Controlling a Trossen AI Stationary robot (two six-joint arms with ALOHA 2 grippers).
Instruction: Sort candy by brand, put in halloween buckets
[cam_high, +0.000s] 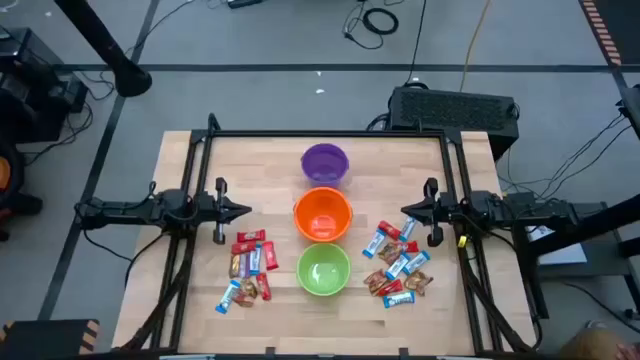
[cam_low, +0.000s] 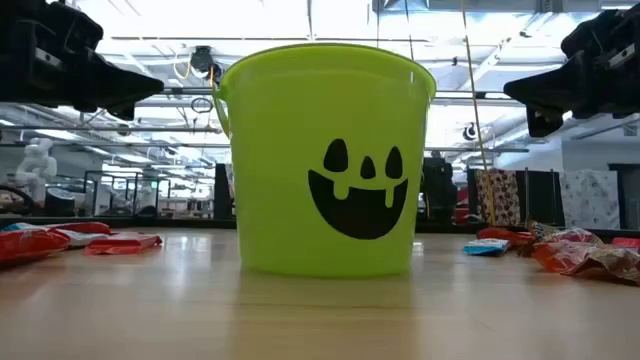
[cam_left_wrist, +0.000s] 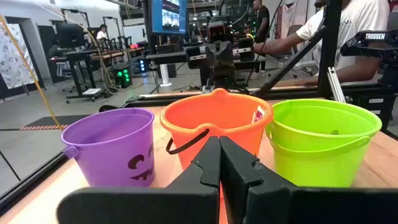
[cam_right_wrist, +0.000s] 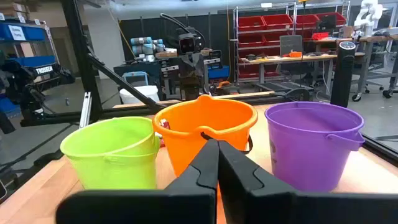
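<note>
Three buckets stand in a row down the table's middle: purple (cam_high: 324, 162) farthest, orange (cam_high: 322, 215) in the middle, light green (cam_high: 323, 268) nearest, each resting on its base. Wrapped candy lies in two heaps on the wood, one left of the green bucket (cam_high: 248, 268) and one right of it (cam_high: 398, 264). My left gripper (cam_high: 246, 210) hovers left of the orange bucket, shut and holding nothing. My right gripper (cam_high: 405, 210) hovers right of that bucket, also shut and holding nothing. Both point at the orange bucket (cam_left_wrist: 214, 121) (cam_right_wrist: 205, 124).
A black metal frame (cam_high: 330, 134) runs along the table's far edge and down both sides by the arm mounts. Bare wood lies between each gripper and the buckets. A person in a white shirt (cam_left_wrist: 348, 31) sits beyond the table.
</note>
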